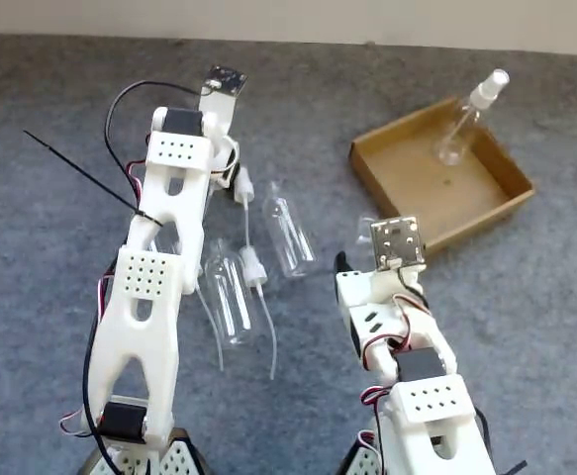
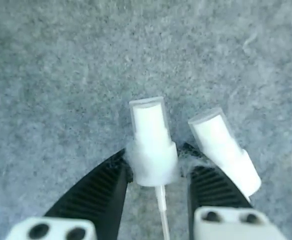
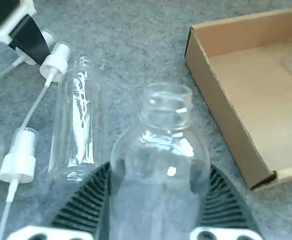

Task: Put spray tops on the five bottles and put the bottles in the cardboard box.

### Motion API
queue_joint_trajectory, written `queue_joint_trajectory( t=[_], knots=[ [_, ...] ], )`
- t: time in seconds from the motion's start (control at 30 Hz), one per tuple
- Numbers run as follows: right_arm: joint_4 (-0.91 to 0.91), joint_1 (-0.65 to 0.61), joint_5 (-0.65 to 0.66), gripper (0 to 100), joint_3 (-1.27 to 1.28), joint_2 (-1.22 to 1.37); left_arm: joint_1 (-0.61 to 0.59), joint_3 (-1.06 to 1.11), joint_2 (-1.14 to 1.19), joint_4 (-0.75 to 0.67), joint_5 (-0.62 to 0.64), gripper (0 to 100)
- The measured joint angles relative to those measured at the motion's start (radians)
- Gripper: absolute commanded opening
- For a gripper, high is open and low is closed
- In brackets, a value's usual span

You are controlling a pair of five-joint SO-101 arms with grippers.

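Note:
My left gripper [image 2: 156,152] is part open around the collar of a white spray top [image 2: 152,135] down on the carpet, its thin tube running back between the fingers. A second spray top [image 2: 225,150] lies against the outside of one finger. In the high view this gripper [image 1: 233,184] sits at the far left-centre. My right gripper [image 3: 158,172] is shut on a clear bottle [image 3: 161,145] with an open neck, held near the cardboard box [image 3: 221,95]. One bottle with a spray top [image 1: 469,117] stands in the box [image 1: 387,178].
Two clear uncapped bottles [image 1: 290,236] [image 1: 229,292] lie on the grey carpet between the arms, with another loose spray top [image 1: 255,267] and its long tube between them. A black cable tie [image 1: 80,170] sticks out left of the left arm.

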Motion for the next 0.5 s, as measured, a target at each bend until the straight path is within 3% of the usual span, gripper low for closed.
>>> queue_joint_trajectory(
  t=[0.5],
  knots=[
    [0.000,0.000,0.000,11.8,0.000,0.000,0.000,-0.028,0.002,0.038,0.000,5]
  ],
)
